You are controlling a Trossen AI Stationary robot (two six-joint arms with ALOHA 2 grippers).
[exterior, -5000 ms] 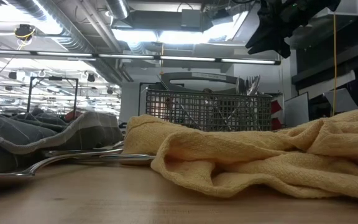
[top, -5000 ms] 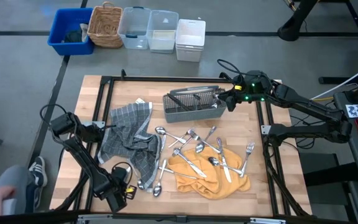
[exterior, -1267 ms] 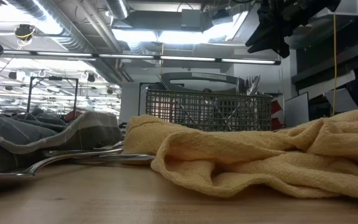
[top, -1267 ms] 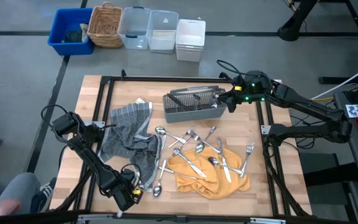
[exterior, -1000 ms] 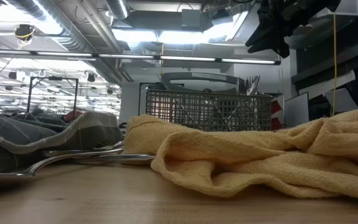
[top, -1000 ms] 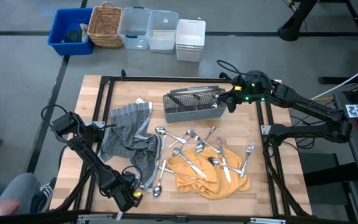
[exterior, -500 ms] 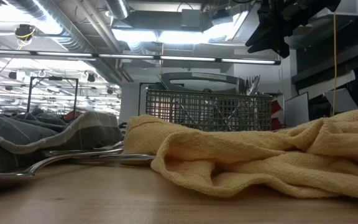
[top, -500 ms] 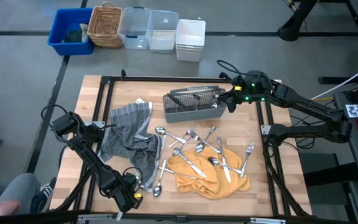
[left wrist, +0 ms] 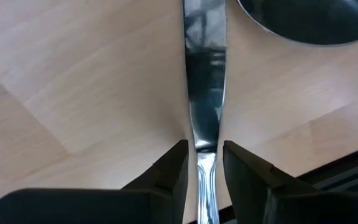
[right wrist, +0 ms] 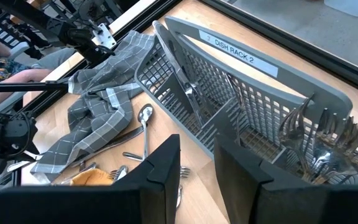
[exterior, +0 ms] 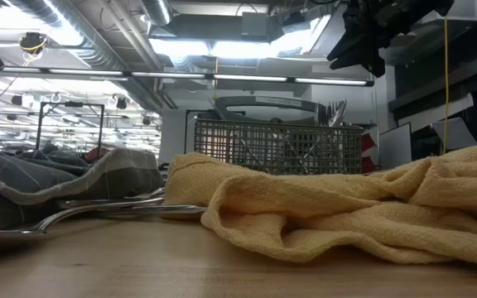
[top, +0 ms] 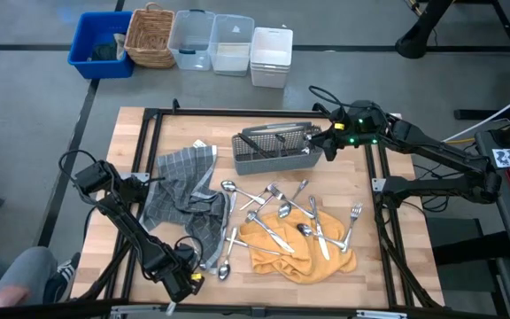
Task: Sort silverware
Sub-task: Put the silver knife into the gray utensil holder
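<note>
Pale wooden counter (left wrist: 92, 81). Left claw (left wrist: 202, 163) is set low, fingers slightly apart, straddling a knife (left wrist: 202, 93) lying flat between them, not yet clamped. Thin, stiff, slick steel; best pinched across the handle. Further off, right claw (right wrist: 196, 163) is seen parted and empty above the grey caddy (right wrist: 253, 106).
</note>
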